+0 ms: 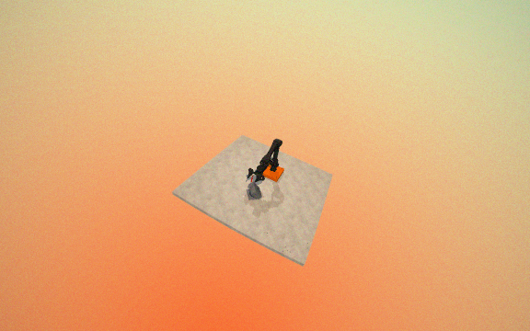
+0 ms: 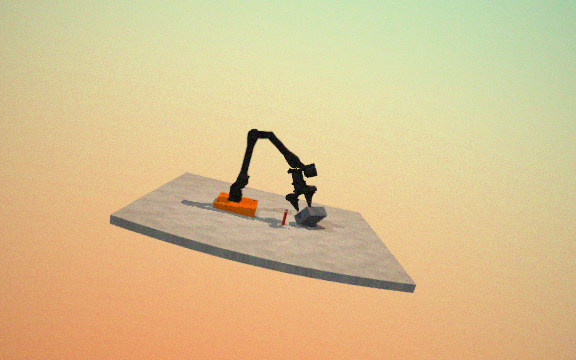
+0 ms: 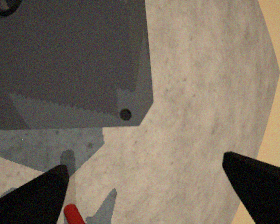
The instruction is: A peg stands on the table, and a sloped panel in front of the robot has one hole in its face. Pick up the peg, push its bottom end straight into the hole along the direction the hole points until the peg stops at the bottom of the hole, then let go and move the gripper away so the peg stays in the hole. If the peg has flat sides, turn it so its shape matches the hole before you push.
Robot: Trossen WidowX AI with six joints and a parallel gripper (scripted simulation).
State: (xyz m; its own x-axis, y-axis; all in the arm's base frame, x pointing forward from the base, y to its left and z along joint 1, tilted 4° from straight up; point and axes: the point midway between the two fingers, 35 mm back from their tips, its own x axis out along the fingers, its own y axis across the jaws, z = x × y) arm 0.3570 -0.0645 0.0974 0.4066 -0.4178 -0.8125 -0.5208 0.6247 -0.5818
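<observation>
The red peg [image 2: 284,218] [image 1: 252,179] [image 3: 73,214] stands upright on the table; only its top end shows at the bottom of the wrist view, beside the left finger. The grey block with the sloped panel [image 1: 254,191] [image 2: 311,217] [image 3: 76,60] stands close by, farther from the arm's base than the peg. The round hole [image 3: 7,5] shows partly at the top left of the wrist view. My gripper [image 2: 304,208] [image 3: 147,167] is open and empty. It points down above the table, near the panel block's top, with the peg outside the gap between its fingers.
The orange base [image 1: 273,173] [image 2: 235,204] carries the black arm. The speckled grey table [image 1: 219,184] [image 2: 178,220] [image 3: 201,100] has its edge at the right of the wrist view. The small dark dot [image 3: 125,114] marks a corner of the panel. Shadows lie around the block.
</observation>
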